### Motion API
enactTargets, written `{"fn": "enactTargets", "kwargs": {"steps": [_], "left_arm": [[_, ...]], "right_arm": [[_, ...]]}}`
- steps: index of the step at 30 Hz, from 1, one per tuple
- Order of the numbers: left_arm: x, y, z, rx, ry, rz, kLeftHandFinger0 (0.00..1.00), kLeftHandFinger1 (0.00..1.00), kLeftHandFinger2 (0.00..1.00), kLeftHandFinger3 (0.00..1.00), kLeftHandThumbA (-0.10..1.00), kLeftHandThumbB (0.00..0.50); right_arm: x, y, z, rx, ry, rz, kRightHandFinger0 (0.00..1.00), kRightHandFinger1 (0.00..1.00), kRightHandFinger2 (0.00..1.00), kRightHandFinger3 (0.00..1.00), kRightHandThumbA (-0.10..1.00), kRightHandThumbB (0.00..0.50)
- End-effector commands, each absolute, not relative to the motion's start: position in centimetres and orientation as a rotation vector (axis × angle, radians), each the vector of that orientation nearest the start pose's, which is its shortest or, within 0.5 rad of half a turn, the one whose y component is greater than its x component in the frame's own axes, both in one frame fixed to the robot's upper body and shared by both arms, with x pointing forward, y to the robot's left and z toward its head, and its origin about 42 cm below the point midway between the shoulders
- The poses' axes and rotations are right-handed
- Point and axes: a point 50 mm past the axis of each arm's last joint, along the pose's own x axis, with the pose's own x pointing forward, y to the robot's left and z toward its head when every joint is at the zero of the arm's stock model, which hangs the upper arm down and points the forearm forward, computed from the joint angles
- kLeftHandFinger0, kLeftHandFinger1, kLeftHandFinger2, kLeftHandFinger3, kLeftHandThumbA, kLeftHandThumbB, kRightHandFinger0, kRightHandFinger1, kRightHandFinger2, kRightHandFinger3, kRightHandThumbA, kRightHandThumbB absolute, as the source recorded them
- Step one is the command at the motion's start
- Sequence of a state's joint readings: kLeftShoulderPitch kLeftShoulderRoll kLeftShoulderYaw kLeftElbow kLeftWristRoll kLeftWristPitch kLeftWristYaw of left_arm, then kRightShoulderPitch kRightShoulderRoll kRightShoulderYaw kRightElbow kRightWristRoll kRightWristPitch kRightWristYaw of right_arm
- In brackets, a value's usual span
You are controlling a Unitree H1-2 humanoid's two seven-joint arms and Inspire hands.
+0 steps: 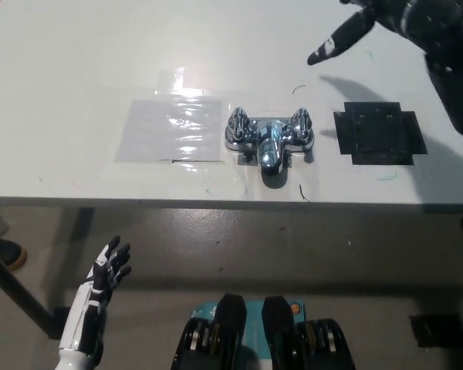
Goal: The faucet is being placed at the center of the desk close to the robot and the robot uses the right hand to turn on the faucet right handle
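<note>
no readable txt, no nos. or logos legible on faucet point(268, 141), desk point(77, 69) or black patch point(380, 132)
</note>
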State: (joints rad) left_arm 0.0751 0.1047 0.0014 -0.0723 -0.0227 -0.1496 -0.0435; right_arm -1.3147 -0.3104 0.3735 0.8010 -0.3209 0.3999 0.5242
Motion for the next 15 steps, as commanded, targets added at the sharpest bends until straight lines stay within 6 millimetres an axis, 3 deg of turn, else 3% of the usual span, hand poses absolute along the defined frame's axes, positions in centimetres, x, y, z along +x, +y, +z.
{"fn": "enactTargets", "kwargs": {"steps": [1, 9, 13, 15], "left_arm": [[26.1, 24.1, 12.9, 0.131, -0.273, -0.088, 1.0, 1.0, 1.0, 1.0, 1.0, 0.339], [26.3, 23.8, 13.2, 0.137, -0.273, -0.09, 1.0, 1.0, 1.0, 1.0, 1.0, 0.378], [26.3, 23.9, 13.2, 0.15, -0.279, -0.091, 1.0, 1.0, 1.0, 1.0, 1.0, 0.356], [26.3, 23.8, 13.2, 0.152, -0.276, -0.093, 1.0, 1.0, 1.0, 1.0, 1.0, 0.377]], "right_arm": [[58.1, -11.6, 51.6, -1.048, 0.088, 0.337, 1.0, 1.0, 1.0, 1.0, 1.0, 0.255], [58.9, -9.4, 50.8, -1.089, 0.146, 0.311, 1.0, 1.0, 1.0, 1.0, 1.0, 0.24], [59.2, -9.0, 49.2, -1.223, 0.182, 0.292, 1.0, 1.0, 1.0, 1.0, 1.0, 0.314], [59.2, -9.0, 48.5, -1.204, 0.201, 0.313, 1.0, 1.0, 1.0, 1.0, 1.0, 0.276]]}}
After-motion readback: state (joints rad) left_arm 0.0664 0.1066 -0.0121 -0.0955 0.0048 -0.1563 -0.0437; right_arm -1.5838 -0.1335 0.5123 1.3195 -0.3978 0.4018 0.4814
